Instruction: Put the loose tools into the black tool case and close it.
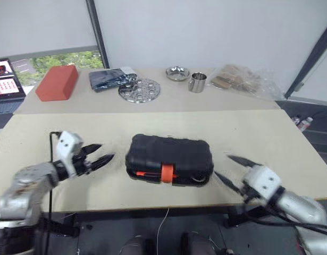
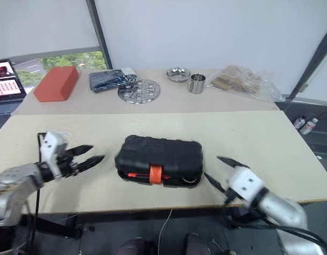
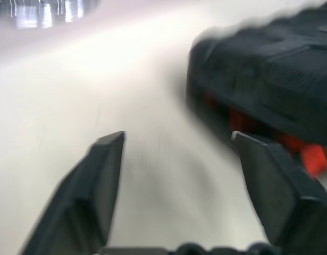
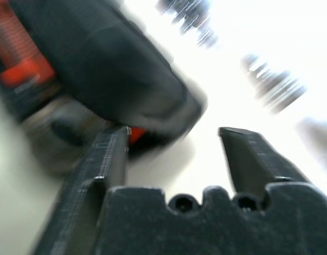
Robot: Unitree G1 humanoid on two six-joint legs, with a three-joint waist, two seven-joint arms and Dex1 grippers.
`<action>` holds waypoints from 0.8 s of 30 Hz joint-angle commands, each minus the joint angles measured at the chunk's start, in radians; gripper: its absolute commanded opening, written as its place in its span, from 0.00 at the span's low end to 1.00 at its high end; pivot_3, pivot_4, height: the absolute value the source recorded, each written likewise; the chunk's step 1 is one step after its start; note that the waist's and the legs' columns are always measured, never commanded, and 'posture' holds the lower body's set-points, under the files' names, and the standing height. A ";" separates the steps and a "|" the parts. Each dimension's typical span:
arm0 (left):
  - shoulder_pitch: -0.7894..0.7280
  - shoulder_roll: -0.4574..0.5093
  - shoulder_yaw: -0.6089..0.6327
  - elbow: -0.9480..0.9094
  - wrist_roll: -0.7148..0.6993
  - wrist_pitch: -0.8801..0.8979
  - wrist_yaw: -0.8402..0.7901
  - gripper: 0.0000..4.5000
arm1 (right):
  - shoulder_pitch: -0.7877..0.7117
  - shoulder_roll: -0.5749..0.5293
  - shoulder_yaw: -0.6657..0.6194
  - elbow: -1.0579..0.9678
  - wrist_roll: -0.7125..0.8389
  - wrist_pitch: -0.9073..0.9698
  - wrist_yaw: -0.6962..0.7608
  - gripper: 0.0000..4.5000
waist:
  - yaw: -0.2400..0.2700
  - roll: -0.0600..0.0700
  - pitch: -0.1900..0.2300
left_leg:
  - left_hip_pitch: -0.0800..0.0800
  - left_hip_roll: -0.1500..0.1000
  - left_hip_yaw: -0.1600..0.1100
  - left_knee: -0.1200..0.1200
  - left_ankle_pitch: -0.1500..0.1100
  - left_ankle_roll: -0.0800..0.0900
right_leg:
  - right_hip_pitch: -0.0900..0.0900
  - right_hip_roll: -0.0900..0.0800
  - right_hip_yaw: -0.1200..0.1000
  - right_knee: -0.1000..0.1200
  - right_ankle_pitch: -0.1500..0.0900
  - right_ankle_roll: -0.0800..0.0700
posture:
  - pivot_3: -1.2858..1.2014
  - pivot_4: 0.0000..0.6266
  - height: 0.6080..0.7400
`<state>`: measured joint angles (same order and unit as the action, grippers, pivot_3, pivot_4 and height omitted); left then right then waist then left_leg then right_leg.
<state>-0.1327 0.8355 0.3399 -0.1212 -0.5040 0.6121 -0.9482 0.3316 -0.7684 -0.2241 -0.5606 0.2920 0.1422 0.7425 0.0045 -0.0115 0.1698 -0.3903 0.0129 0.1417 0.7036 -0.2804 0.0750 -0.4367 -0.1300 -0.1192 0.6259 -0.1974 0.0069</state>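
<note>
Black tool case (image 1: 169, 158) in middle of near table (image 1: 269, 143), lid down, orange latch (image 1: 167, 172) on near side. Left gripper (image 1: 102, 153) left of case, fingers apart, holding nothing. Right gripper (image 1: 231, 169) right of case, fingers apart, holding nothing.

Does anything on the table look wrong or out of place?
Yes. The case is not fully shut: its lid sits slightly raised along the front edge, beside the orange latch, and something orange shows in the gap. Both grippers are open, apart from it.
</note>
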 commanded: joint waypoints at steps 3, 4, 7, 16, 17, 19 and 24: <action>-0.318 -0.016 -0.178 0.346 0.146 -0.205 -0.072 0.60 | 0.003 -0.066 0.064 -0.056 0.113 0.086 0.152 0.50 | 0.033 -0.001 -0.001 | 0.002 0.000 -0.003 0.001 -0.004 0.006 | 0.000 0.000 -0.001 -0.002 -0.002 -0.005 | 0.52 0.24 0.95; -0.395 -0.046 -0.225 0.429 0.189 -0.261 -0.074 0.47 | -0.020 -0.073 0.106 -0.047 0.086 0.078 0.168 0.39 | 0.035 -0.002 -0.001 | 0.001 0.000 -0.002 0.001 -0.004 0.006 | -0.001 0.000 -0.001 -0.003 0.000 -0.004 | 0.52 0.24 0.95; -0.580 -0.147 -0.341 0.642 0.296 -0.403 -0.089 0.27 | -0.111 -0.072 0.217 -0.016 0.031 0.092 0.185 0.17 | 0.042 -0.005 -0.003 | -0.001 -0.001 -0.002 0.003 -0.004 0.006 | 0.000 0.000 -0.001 -0.003 0.005 -0.002 | 0.52 0.24 0.95; -0.855 -0.362 -0.535 1.076 0.488 -0.736 -0.228 0.02 | -0.396 -0.028 0.402 0.208 -0.168 0.135 0.136 0.00 | 0.010 -0.009 -0.003 | -0.020 -0.002 0.001 0.012 0.002 0.015 | -0.006 0.007 -0.004 -0.002 0.009 -0.004 | 0.52 0.24 0.95; -0.847 -0.358 -0.565 1.071 0.496 -0.743 -0.318 0.02 | -0.441 -0.008 0.390 0.269 -0.208 0.148 0.077 0.00 | 0.002 -0.010 -0.003 | -0.020 -0.002 0.000 0.011 0.002 0.015 | -0.006 0.006 -0.004 -0.002 0.009 -0.003 | 0.52 0.24 0.95; -0.814 -0.328 -0.610 1.020 0.491 -0.743 -0.504 0.02 | -0.499 0.016 0.348 0.358 -0.255 0.166 -0.016 0.00 | -0.014 -0.012 -0.003 | -0.018 -0.001 0.001 0.011 0.001 0.015 | -0.006 0.007 -0.004 -0.002 0.008 -0.002 | 0.52 0.24 0.95; -0.782 -0.293 -0.571 0.928 0.448 -0.674 -0.574 0.02 | -0.463 0.033 0.208 0.334 -0.133 0.246 -0.014 0.00 | 0.000 -0.011 -0.003 | -0.015 -0.001 0.001 0.013 -0.002 0.010 | -0.006 -0.002 -0.002 -0.003 0.004 0.004 | 0.52 0.24 0.95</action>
<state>-0.8996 0.5423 -0.2596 0.8462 -0.0231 -0.0956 -1.5176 -0.1628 -0.7362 0.0532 -0.1679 0.0902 0.3527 0.7171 0.0047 -0.0221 0.1669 -0.4063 0.0119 0.1426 0.7167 -0.2832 0.0828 -0.4429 -0.1319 -0.1215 0.6231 -0.1934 0.0105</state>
